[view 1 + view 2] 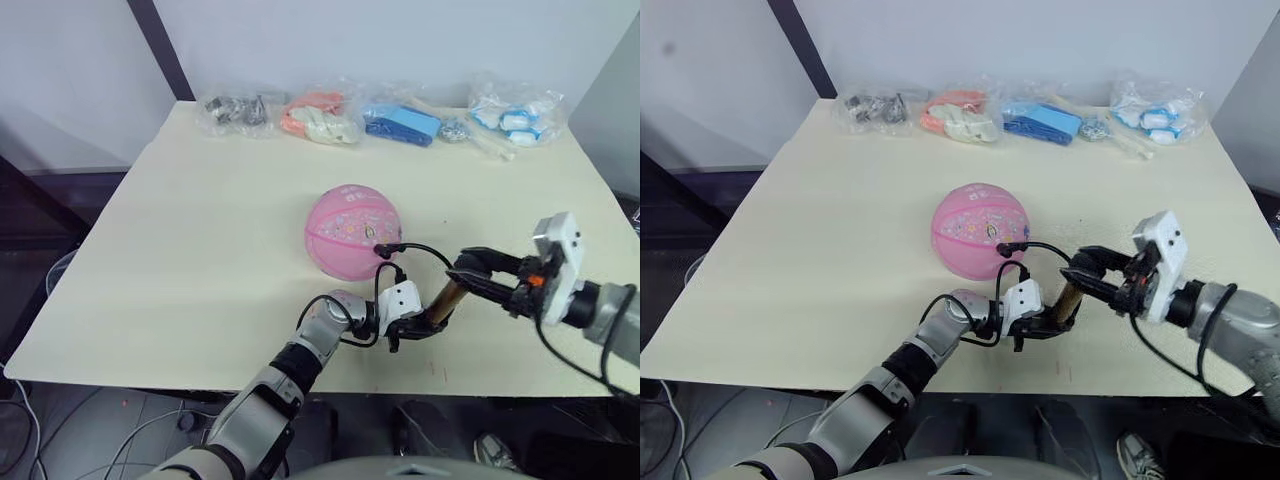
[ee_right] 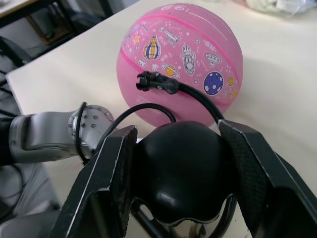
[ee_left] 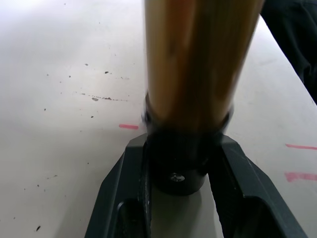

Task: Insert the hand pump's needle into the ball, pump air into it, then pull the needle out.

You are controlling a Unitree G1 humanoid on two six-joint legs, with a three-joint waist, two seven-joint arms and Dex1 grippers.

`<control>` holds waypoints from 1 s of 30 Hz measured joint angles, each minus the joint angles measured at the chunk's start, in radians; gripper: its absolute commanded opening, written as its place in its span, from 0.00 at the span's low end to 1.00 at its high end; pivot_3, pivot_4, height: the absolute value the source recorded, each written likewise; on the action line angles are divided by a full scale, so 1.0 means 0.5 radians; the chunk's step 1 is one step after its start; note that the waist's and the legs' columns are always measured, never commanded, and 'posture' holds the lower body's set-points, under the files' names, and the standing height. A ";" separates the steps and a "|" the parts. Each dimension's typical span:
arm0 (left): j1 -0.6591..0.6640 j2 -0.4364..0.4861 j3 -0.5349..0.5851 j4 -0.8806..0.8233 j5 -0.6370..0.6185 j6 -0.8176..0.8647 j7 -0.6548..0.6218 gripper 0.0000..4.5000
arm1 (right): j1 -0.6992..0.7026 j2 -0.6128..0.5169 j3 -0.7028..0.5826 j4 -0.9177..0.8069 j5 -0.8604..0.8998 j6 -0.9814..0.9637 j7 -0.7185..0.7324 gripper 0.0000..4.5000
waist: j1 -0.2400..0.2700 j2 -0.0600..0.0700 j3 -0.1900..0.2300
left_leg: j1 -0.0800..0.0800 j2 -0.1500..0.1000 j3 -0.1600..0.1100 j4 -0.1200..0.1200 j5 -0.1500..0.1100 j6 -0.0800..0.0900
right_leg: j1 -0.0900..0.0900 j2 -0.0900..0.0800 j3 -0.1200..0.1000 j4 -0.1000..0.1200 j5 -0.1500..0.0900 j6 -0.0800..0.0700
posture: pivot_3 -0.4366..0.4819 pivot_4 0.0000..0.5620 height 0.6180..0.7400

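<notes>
Nearest the table's front edge, the left gripper [image 1: 412, 333] is clamped on the black lower end cap of the hand pump [image 1: 444, 300]; the left wrist view shows both fingers [image 3: 124, 178] pressed against that cap with the bronze-gold tube rising from it. The tube leans up and toward the robot's right. At its upper end the right gripper [image 1: 478, 273] is closed around the pump's rounded black handle [image 2: 179, 171], one finger on each side. From the pump a thin black hose [image 1: 425, 249] arcs over to the pink ball [image 1: 353, 231], which rests on the cream table [image 1: 180, 250] just beyond both grippers. The hose's black fitting [image 2: 157, 82] lies against the ball's printed surface; the needle itself seems to be buried in the ball, though that is hard to confirm. Along the far edge sit several plastic bags of small items [image 1: 404, 121].
</notes>
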 measured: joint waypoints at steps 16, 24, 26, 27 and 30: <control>-0.006 -0.002 -0.005 -0.007 -0.005 -0.005 -0.014 0.24 | -0.447 -0.574 -0.428 0.360 0.792 0.246 -0.005 0.51 | 0.011 -0.001 0.008 | -0.013 -0.004 0.003 0.004 -0.001 0.003 | -0.013 -0.003 0.001 0.006 0.000 0.000 | 0.48 0.27 1.00; -0.011 -0.004 -0.005 -0.008 -0.007 -0.005 -0.016 0.24 | -0.541 -0.678 -0.433 0.436 0.872 0.370 -0.025 0.51 | 0.013 0.002 0.010 | -0.014 -0.002 0.003 0.005 -0.001 0.003 | -0.014 -0.003 0.001 0.008 0.000 0.000 | 0.48 0.27 1.00; -0.011 -0.005 -0.005 -0.007 -0.007 -0.005 -0.016 0.24 | -0.540 -0.659 -0.432 0.415 0.875 0.369 -0.042 0.51 | 0.013 0.001 0.010 | -0.014 -0.002 0.003 0.005 -0.001 0.003 | -0.014 -0.003 0.001 0.008 0.000 0.000 | 0.48 0.27 1.00; -0.010 -0.005 -0.005 -0.007 -0.007 -0.005 -0.016 0.24 | -0.537 -0.648 -0.432 0.403 0.874 0.368 -0.043 0.51 | 0.013 0.002 0.010 | -0.014 -0.002 0.003 0.005 -0.001 0.003 | -0.014 -0.003 0.001 0.008 0.000 0.000 | 0.48 0.27 1.00; -0.008 -0.004 -0.005 -0.002 -0.006 -0.004 -0.014 0.24 | -0.476 -0.560 -0.433 0.316 0.827 0.314 -0.046 0.51 | 0.014 0.001 0.009 | -0.013 -0.002 0.003 0.006 -0.001 0.003 | -0.013 -0.002 0.001 0.008 0.000 0.000 | 0.48 0.27 1.00</control>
